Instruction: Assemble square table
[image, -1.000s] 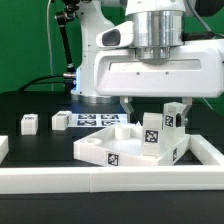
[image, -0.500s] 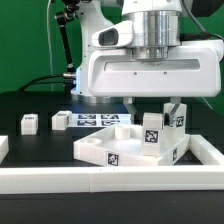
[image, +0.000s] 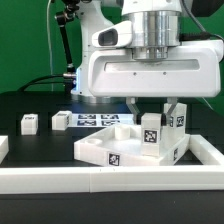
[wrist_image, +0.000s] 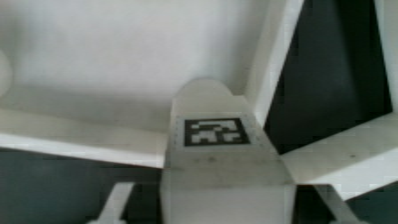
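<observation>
The white square tabletop (image: 112, 146) lies upside down on the black table, rim up. One tagged white leg (image: 152, 131) stands upright in it near the front. A second tagged leg (image: 177, 118) stands upright at the corner on the exterior view's right, behind my gripper (image: 168, 107), which is shut on the front leg. In the wrist view the front leg (wrist_image: 217, 135) runs out from between my fingers (wrist_image: 128, 197) over the tabletop's inner face (wrist_image: 107, 80) and rim. My gripper (wrist_image: 228, 205) holds its near end.
Two loose tagged legs (image: 29, 122) (image: 60, 119) lie on the table at the exterior view's left. The marker board (image: 95, 118) lies behind the tabletop. A long white border rail (image: 110, 181) runs along the front, with ends at both sides.
The leg at the right corner has turned; its tag face now looks different. Tabletop, front leg and loose legs have not moved.
</observation>
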